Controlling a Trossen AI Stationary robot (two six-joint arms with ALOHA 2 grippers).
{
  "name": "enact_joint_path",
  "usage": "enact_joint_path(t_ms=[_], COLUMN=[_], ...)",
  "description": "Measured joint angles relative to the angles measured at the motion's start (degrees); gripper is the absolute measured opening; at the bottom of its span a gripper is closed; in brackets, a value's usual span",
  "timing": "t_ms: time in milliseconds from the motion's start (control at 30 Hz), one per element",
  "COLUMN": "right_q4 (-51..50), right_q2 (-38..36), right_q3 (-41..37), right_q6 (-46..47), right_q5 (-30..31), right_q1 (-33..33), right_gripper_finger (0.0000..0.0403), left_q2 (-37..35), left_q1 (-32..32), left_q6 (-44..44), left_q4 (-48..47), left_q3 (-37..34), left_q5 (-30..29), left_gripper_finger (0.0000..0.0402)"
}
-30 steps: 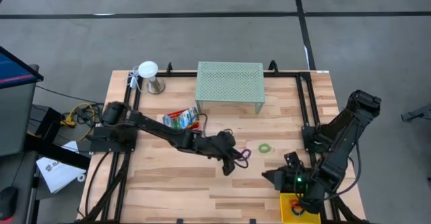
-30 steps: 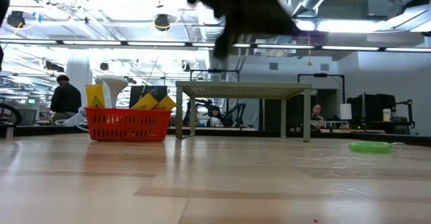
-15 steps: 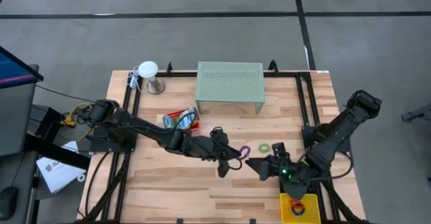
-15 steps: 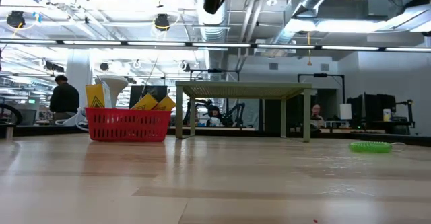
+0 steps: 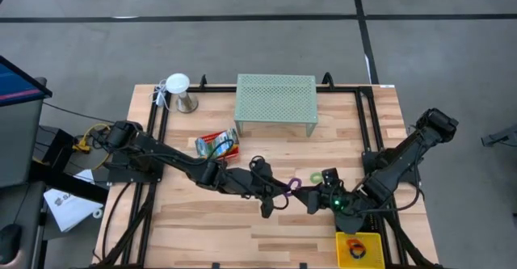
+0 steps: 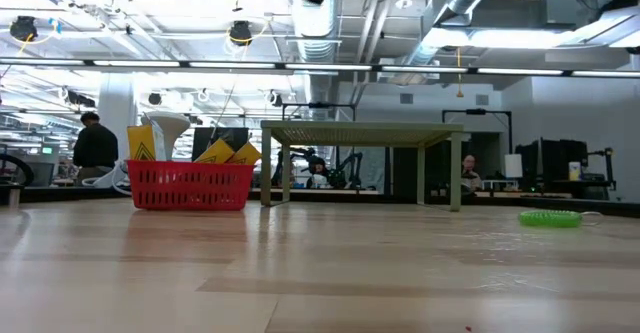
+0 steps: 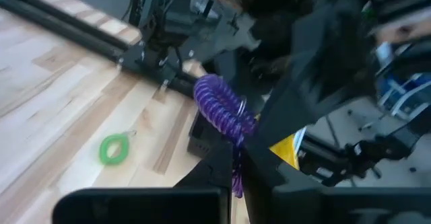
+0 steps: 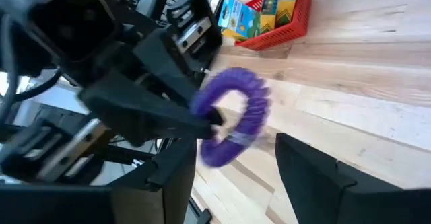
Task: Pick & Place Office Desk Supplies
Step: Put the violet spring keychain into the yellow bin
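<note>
A purple coiled elastic loop (image 7: 221,106) is held above the table's middle by my left gripper (image 5: 283,191), which is shut on it. My right gripper (image 8: 229,177) is open. Its fingers stand on either side of the same purple loop (image 8: 237,116), just to the right of it in the high view; I see no touch. A green coiled loop (image 5: 317,177) lies flat on the wood just beyond them. Crayon boxes and a card pack stand in the red tray (image 5: 216,144). My left gripper pinches the purple loop between its two fingers at one side of the ring (image 7: 236,135). The left gripper's fingers (image 8: 176,120) reach it from the table's left. The loop is lifted clear of the table and stands out past the fingertips.
The mint-green mesh shelf (image 5: 275,99) stands at the far edge, with a white lamp-like object (image 5: 179,91) to its left. A yellow tray (image 5: 359,249) holding small items sits at the near right corner. Bare wood lies near the table's front (image 6: 320,273).
My right gripper has swung from beside the yellow tray toward the table's left, up to the purple loop, and its open fingers now bracket it. My left gripper, holding the loop, has risen out of the low view's top edge and stayed near the middle.
</note>
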Motion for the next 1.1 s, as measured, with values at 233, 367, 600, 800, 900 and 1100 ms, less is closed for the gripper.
enact_joint_path(t_ms=[233,367,600,800,900,1100], right_q4=[0.2,0.9,4.3,7.2,8.0,8.2], right_q2=[0.0,0.0,0.0,0.0,0.0,0.0], right_q3=[0.0,0.0,0.0,0.0,0.0,0.0], right_q6=[-1.4,-3.3,-7.8,-11.9,-13.7,-13.4], right_q5=[0.1,0.2,0.9,2.8,3.0,3.2], right_q1=[-0.3,-0.3,-0.3,-0.1,0.3,0.9], right_gripper_finger=[0.0199,0.0194,0.0136,0.0044,0.0015,0.0024], left_q2=[0.0,0.0,0.0,0.0,0.0,0.0], left_q1=[-0.3,-0.4,-0.5,-0.5,-0.8,-2.2], left_q6=[-1.0,-1.1,-1.3,-1.5,-1.6,-1.6], left_q4=[1.7,1.7,1.6,1.5,1.3,-1.9], left_q3=[0.0,0.0,0.0,0.0,0.0,0.0], left_q5=[-0.1,-0.1,-0.1,-0.1,-0.1,-0.1], left_gripper_finger=[0.0004,0.0004,0.0004,0.0004,0.0004,0.0004])
